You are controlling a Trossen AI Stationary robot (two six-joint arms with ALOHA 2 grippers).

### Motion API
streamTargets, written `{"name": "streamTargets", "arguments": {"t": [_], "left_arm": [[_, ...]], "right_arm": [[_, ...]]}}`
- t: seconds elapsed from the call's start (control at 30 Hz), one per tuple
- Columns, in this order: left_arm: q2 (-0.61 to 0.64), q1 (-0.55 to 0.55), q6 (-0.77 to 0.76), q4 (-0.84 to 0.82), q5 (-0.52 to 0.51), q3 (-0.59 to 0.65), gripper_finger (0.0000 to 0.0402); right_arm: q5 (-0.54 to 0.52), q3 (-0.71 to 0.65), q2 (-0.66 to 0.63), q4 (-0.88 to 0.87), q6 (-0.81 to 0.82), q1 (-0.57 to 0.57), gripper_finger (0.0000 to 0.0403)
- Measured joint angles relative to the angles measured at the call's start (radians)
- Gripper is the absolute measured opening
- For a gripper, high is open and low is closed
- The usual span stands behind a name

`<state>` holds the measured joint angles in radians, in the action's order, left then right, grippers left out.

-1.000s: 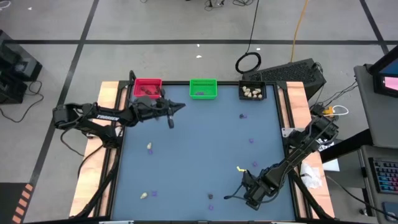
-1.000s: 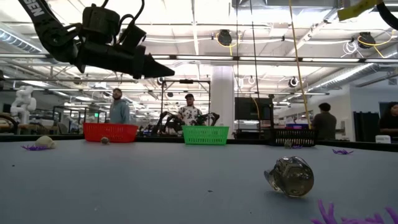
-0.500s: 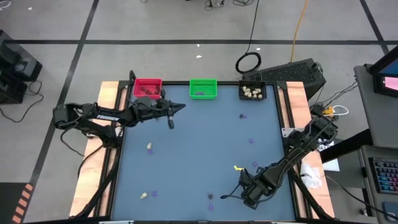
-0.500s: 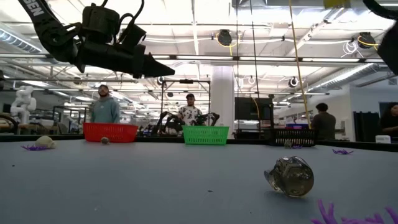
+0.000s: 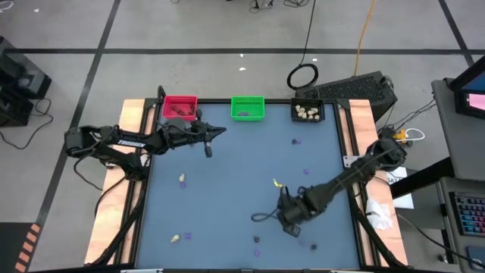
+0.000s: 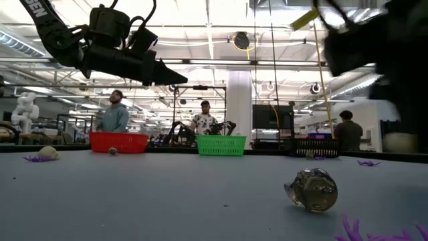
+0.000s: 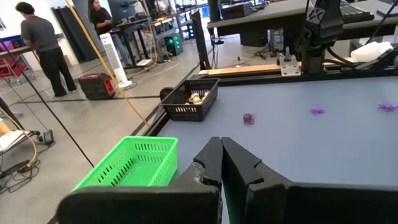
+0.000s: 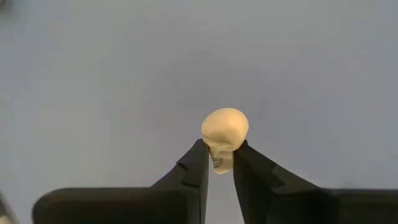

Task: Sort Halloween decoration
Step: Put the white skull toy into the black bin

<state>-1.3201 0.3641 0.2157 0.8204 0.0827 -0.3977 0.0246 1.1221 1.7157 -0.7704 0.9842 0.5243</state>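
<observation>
While the left hand (image 5: 217,130) hangs clenched on nothing above the counter (image 5: 235,174) just in front of the red bin (image 5: 180,107), fingers (image 7: 214,163) pressed together in its wrist view, the sorting work sits on the other side. Left part of the counter: one cream skull (image 5: 183,179) mid-way, another cream lump (image 5: 176,238) near the front edge with a flat purple bit (image 5: 188,236) just beside it. Red bin holds dark lumps. Green bin (image 5: 248,107) at back centre, with something dark inside, can't tell what. Front centre: a dark grey lump (image 5: 256,239) with a purple bit (image 5: 257,251) close by; low view shows the grey lump (image 6: 311,189) resting on the surface with purple legs beside it. Right hand (image 5: 295,212) is right of centre toward the front, raised off the surface, grasping a cream skull trinket (image 8: 224,138) between its fingertips. More purple bits lie scattered on the right half (image 5: 306,171), one near the back (image 5: 296,140). Black bin (image 5: 308,111) at back right holds several cream lumps.
</observation>
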Motion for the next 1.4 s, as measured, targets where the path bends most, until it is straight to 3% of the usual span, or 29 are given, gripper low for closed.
{"name": "streamTargets", "arguments": {"t": [0.3,0.7,1.17,1.4], "left_arm": [[0.0,0.0,0.0,-0.002,-0.005,0.0,0.0004],[0.0,0.0,0.001,0.0,-0.007,0.0,0.0004],[0.0,0.0,0.002,0.0,-0.008,0.0,0.0004],[0.0,0.002,0.004,0.001,-0.008,0.0,0.0004]], "right_arm": [[-0.102,0.001,-0.077,-0.063,-0.292,-0.271,0.0049],[-0.182,0.001,-0.218,-0.137,-0.653,-0.765,0.0049],[-0.171,0.001,-0.157,0.006,-1.032,-1.333,0.0049],[-0.127,0.001,-0.058,0.097,-1.116,-1.496,0.0049]]}}
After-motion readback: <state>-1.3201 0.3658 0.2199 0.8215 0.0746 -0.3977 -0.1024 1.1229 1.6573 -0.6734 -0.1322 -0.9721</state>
